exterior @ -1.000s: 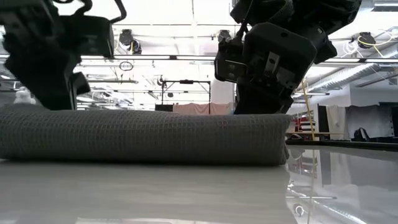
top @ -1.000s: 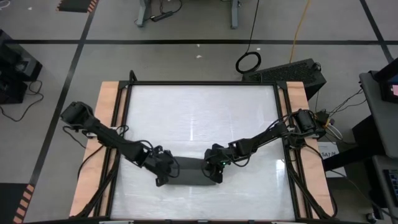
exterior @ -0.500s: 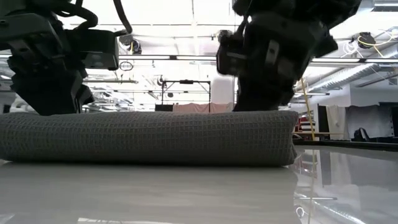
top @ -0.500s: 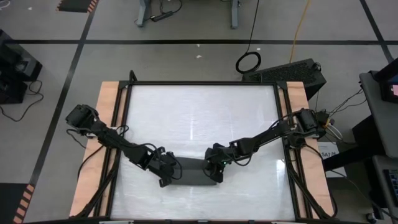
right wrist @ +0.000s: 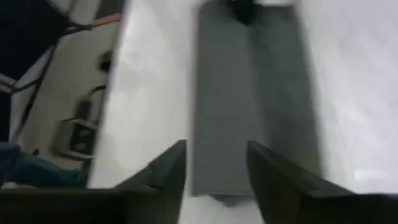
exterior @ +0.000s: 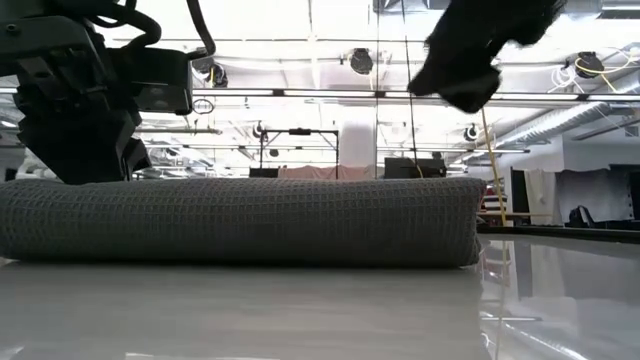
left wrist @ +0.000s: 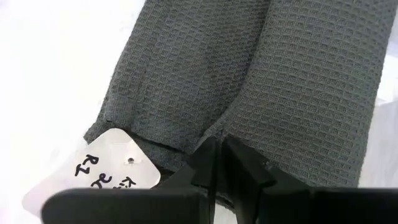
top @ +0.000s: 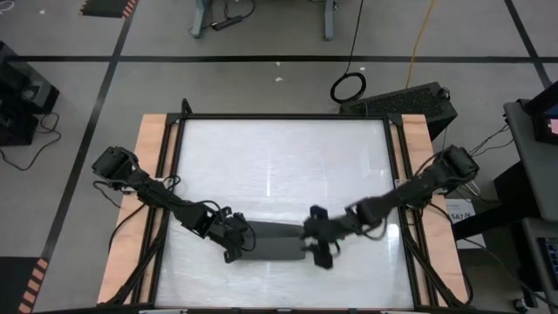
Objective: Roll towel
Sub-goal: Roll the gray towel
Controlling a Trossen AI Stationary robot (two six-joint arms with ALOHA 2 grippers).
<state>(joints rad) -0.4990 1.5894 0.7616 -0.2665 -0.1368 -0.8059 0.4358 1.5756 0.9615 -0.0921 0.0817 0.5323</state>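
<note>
1. Nearest you is the towel [top: 272, 242], a dark grey waffle-weave cloth lying as a low roll near the front edge of the white counter [top: 279, 157]. In the low view [exterior: 240, 220] it reads as one long, even cylinder resting flat on the surface.
2. At the towel's left end sits the left gripper [top: 234, 245], down on the cloth. In the left wrist view its jaws are pressed nearly together right at the fabric edge [left wrist: 217, 155], with the white tag [left wrist: 109, 165] just beside them; they look to be pinching a thin fold, though you cannot see the contact itself.
3. At the towel's right end, the right gripper [top: 319, 245] is just off the roll and clear of it. Its wrist view shows the jaws spread apart with nothing between them and the towel [right wrist: 249, 93] lying beyond.
4. Judged from this, the rolling looks close to finished: one end is released, the other not yet.
5. Your next move probably calls for parting the left jaws gently and lifting straight away, so the loose outer layer and tag are not dragged and the roll does not unwind.
6. Beyond the towel, the far half of the counter carries nothing you need.
</note>
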